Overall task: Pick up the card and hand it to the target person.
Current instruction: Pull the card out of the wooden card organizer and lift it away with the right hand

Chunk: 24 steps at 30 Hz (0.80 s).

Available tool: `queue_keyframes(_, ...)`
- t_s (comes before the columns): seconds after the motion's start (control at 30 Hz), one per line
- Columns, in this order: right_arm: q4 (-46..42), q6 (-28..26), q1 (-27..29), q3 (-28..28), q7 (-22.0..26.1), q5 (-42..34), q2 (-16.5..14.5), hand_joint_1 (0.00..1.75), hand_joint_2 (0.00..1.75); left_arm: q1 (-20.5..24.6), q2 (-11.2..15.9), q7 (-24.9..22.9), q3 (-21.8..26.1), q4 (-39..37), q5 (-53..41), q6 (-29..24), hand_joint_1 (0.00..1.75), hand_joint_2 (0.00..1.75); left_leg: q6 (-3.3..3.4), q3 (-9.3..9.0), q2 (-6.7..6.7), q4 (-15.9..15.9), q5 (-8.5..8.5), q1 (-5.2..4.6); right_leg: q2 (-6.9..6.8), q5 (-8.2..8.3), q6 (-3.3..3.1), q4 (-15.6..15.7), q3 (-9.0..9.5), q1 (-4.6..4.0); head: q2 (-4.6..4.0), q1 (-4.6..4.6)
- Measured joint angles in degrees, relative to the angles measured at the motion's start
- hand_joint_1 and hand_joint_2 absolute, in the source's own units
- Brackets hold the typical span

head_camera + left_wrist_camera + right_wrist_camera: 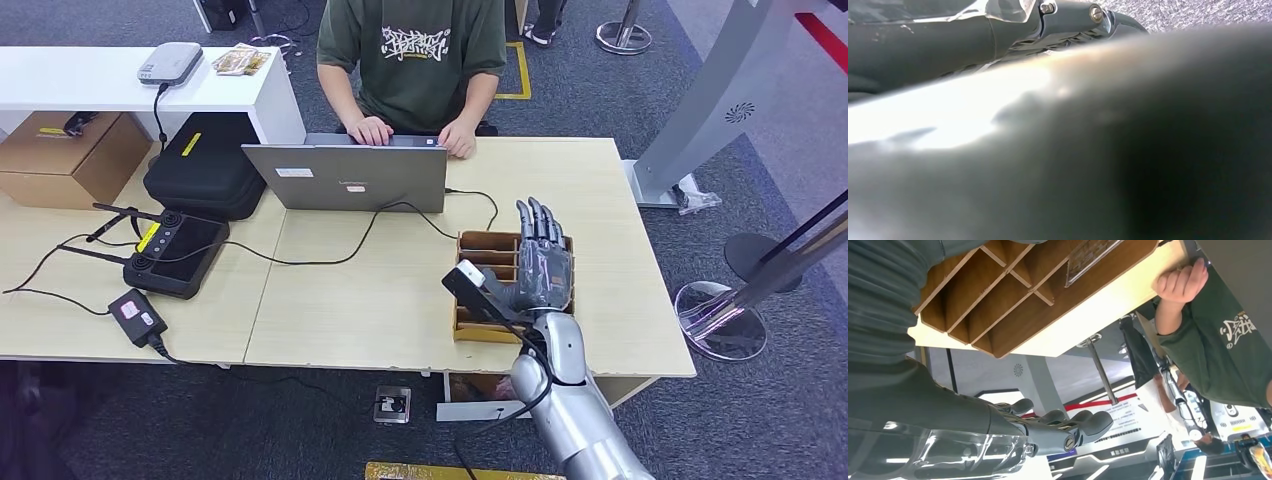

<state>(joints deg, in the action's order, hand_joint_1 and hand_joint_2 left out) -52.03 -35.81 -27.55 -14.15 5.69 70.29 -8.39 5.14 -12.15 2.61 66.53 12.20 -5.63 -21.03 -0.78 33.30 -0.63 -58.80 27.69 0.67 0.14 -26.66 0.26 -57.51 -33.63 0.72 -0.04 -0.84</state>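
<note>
My right hand [541, 262] hovers empty, fingers spread, over the divided box [480, 243] at lower right; the card [1091, 253] looks thin, stiff, light—I'd pinch its exposed edge.

The bench [380, 300] is seen as pale wood with a smooth matt face. The divided box [480, 250] looks like brown cardboard, dull and unglazed. The right arm [575, 400] is finished in glossy silver metal, and the right hand [540, 262] in dark, partly shiny plastic. The floor [760, 400] is covered in rough grey carpet.
</note>
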Motion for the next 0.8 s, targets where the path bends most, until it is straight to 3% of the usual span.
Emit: queue_keyframes(0.8,7.07,-1.05,-4.78,0.54,1.72,-1.04,-1.27,0.00,1.75,0.09,-0.02,0.08,0.00,0.00,0.78,-1.50,0.00,0.00,0.00,0.00,0.00,0.00,0.00,0.00,0.00,0.00,0.00,-0.01,0.01,0.00,0.00,0.00)
